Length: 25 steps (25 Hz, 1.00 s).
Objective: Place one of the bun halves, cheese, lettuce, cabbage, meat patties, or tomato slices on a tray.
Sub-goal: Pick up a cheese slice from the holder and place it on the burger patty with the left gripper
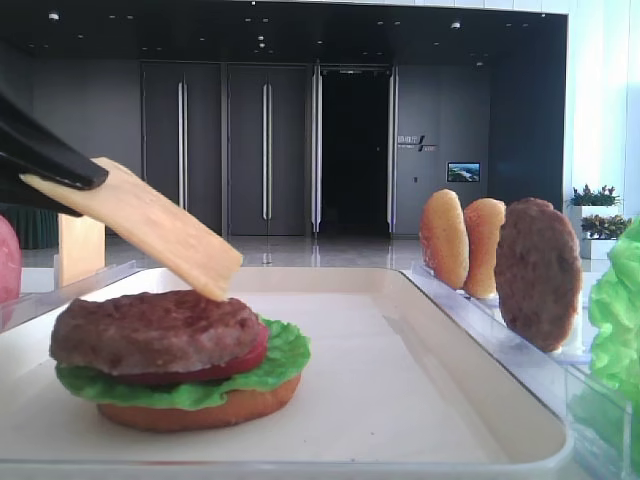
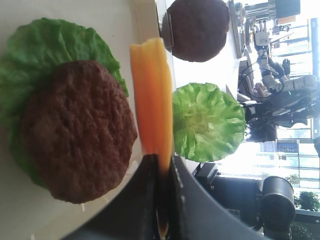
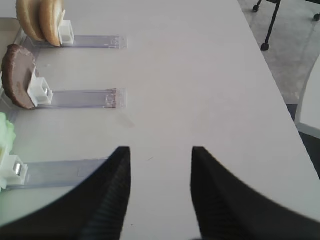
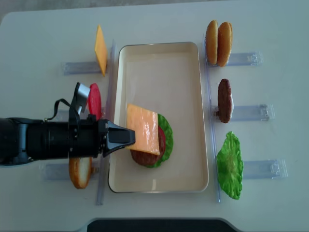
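Cheese [image 4: 143, 128] is the step in hand — my left gripper [image 4: 126, 137] is clamped on one edge of the slice, holding it tilted with its low corner just touching the meat patty [image 1: 155, 330] stacked on tomato, lettuce and bun on the tray [image 4: 161, 63]. Next I judge it needs levelling, centring over the patty, then release. Farther right, my right gripper [image 3: 159, 172] hangs wide open over bare table.

The cheese [image 4: 143, 128] is pale orange, the lettuce [image 4: 166, 137] is bright green, the meat patty [image 1: 155, 330] is grainy brown, and the tray [image 4: 159, 63] is cream-white on a white counter [image 4: 159, 19].
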Available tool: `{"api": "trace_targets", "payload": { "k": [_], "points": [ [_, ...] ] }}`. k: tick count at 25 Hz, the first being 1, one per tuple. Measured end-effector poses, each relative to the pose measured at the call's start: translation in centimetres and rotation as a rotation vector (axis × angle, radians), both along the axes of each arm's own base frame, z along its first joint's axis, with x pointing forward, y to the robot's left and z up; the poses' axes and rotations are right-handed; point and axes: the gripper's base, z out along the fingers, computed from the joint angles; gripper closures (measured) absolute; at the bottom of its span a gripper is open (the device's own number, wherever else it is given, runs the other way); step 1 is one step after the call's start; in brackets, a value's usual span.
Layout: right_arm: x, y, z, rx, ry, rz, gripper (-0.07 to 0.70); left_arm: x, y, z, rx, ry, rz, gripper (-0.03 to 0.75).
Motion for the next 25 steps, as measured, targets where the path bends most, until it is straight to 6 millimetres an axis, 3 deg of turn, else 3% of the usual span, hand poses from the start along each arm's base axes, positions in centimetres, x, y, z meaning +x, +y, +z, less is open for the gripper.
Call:
{"api": "trace_targets", "payload": {
  "k": [5, 10, 17, 22, 25],
  "points": [
    [0.00, 0.00, 0.00, 0.000, 0.000, 0.000, 0.352, 0.01, 0.03, -0.06, 0.008, 0.000, 0.001, 0.658],
    [0.00, 0.00, 0.00, 0.000, 0.000, 0.000, 0.352, 0.01, 0.09, -0.16, 0.019, 0.005, 0.004, 0.519],
    [0.00, 0.00, 0.00, 0.000, 0.000, 0.000, 0.352, 0.00, 0.09, -0.18, 0.018, 0.018, 0.010, 0.426],
    [0.00, 0.00, 0.00, 0.000, 0.000, 0.000, 0.352, -0.07, 0.12, -0.25, 0.024, 0.035, 0.010, 0.251],
    [0.00, 0.00, 0.00, 0.000, 0.000, 0.000, 0.352, -0.18, 0.13, -0.32, 0.030, 0.052, 0.005, 0.221]
  ]
}}
